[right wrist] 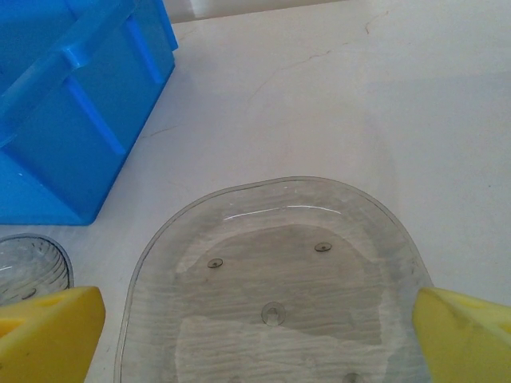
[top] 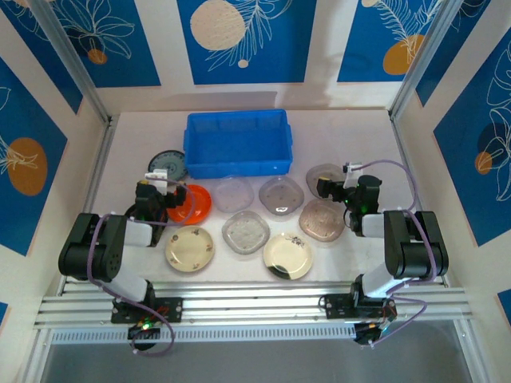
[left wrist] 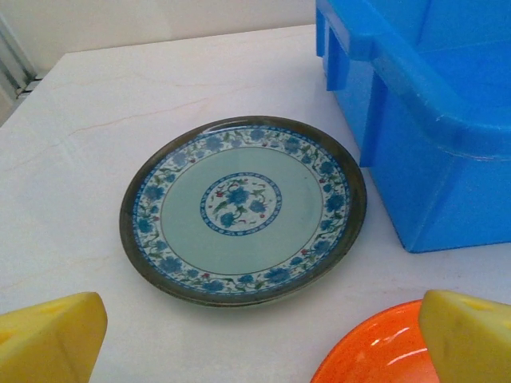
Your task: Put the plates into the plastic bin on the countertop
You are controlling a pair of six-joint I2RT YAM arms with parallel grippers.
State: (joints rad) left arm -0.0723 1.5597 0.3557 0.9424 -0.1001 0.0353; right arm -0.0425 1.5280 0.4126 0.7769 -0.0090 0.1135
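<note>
The left gripper has its jaws spread wide; its two yellow fingers stand at the bottom corners of its wrist view with bare countertop between them. Just beyond the tips lies the teal patterned plate, flat on the surface, near the corner of the blue bin but apart from it; the rim of the orange plate shows beside the right-hand finger.

The right gripper is likewise wide open; its yellow fingers flank the clear plate, which lies flat on the countertop. Whether the fingers touch that plate cannot be told. A smoky ribbed plate edges in at the lower left; the bin's corner rises beyond it.

From above, the bin stands at the far middle of the countertop, and every plate lies outside it on the surface in front. The teal patterned plate is just left of the bin; the orange plate sits nearer the arms. A black plate is mostly hidden beneath the left arm. Between the two grippers lie a pale translucent plate and the smoky ribbed plate, side by side. Nearer still come the frosted plate and the brown-tinted plate. Closest to the bases are the left cream plate and the right cream plate. Blue-patterned panels frame the space.
</note>
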